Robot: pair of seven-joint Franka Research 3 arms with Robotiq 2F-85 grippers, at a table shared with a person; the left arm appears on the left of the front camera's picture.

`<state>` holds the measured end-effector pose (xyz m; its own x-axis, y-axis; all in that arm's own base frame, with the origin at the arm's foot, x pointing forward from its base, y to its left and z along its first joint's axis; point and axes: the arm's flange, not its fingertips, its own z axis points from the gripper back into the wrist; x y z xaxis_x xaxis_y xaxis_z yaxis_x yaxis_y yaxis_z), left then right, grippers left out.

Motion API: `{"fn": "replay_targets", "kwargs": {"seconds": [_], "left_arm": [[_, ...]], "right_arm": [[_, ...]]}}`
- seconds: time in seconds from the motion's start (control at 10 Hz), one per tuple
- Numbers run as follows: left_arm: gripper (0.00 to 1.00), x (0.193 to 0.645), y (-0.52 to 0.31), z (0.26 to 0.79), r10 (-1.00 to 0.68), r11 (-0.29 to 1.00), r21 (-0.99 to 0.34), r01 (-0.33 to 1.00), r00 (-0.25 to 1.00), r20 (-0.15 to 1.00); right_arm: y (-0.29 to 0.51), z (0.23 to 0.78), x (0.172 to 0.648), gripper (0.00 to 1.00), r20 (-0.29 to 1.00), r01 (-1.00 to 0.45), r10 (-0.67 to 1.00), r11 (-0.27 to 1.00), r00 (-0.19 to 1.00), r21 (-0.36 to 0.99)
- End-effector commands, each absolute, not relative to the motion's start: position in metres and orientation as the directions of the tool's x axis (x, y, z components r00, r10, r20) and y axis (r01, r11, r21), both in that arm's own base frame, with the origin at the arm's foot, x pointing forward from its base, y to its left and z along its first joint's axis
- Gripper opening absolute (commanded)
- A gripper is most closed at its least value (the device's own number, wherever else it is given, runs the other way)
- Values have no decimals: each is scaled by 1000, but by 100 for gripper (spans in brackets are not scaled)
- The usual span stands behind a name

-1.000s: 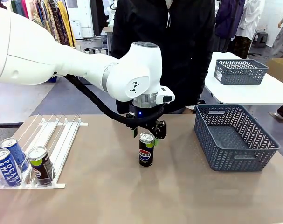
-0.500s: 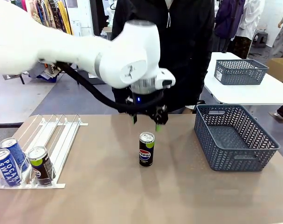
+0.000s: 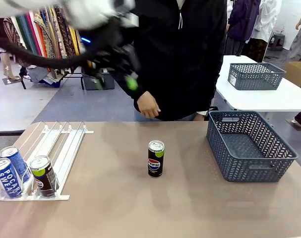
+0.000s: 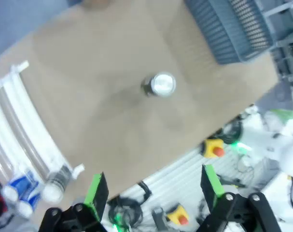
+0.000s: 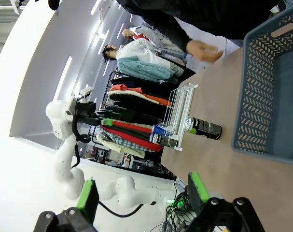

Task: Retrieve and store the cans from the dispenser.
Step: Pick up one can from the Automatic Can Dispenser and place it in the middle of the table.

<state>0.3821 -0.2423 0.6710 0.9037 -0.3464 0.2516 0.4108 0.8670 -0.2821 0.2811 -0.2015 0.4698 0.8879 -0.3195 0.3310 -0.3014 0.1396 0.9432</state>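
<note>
The slim black drink can (image 3: 156, 158) in the middle of the worktop has a green band, a silver top and a red, white and blue round logo. In the white plastic rail rack (image 3: 66, 148), the two blue slim cans (image 3: 6, 177) carry white lettering, and the third slim can (image 3: 43, 176) is black with green. The matt worktop (image 3: 115, 208) is tan. The dark grey plastic basket (image 3: 249, 171) has walls pierced in a herringbone pattern. The left hand (image 4: 153, 183) and right hand (image 5: 141, 191) are black with bright green pads. The person's jacket (image 3: 180, 59) is black.
</note>
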Motion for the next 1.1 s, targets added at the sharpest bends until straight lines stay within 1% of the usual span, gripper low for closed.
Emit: {"fn": "replay_targets", "kwargs": {"seconds": [0.0,0.1,0.2,0.3,0.5,0.6,0.7,0.8,0.9,1.0], "left_arm": [[100,372,-99,659,-158,869,-437,234,966,203],[100,349,-24,659,-48,814,-561,153,979,198],[100,330,36,651,27,751,-652,102,982,186],[100,310,90,636,49,634,-763,129,977,206],[100,269,159,590,110,419,-891,175,964,241],[100,254,180,561,157,376,-912,164,959,238],[100,243,192,538,181,339,-923,182,950,253],[100,237,194,521,148,342,-924,172,961,234],[100,238,185,514,93,439,-896,66,989,118],[100,229,202,529,192,351,-923,158,952,236]], "right_arm": [[-202,473,282,100,352,-326,-318,135,880,936],[-202,473,282,100,352,-326,-318,135,880,936],[-202,473,282,100,352,-326,-318,135,880,936],[-202,473,282,100,352,-326,-318,135,880,936],[-202,473,282,100,352,-326,-318,135,880,936],[-202,473,282,100,352,-326,-318,135,880,936],[-202,473,282,100,352,-326,-318,135,880,936],[-202,473,282,100,352,-326,-318,135,880,936],[-202,473,282,100,352,-326,-318,135,880,936],[-202,473,282,100,352,-326,-318,135,880,936]]}}
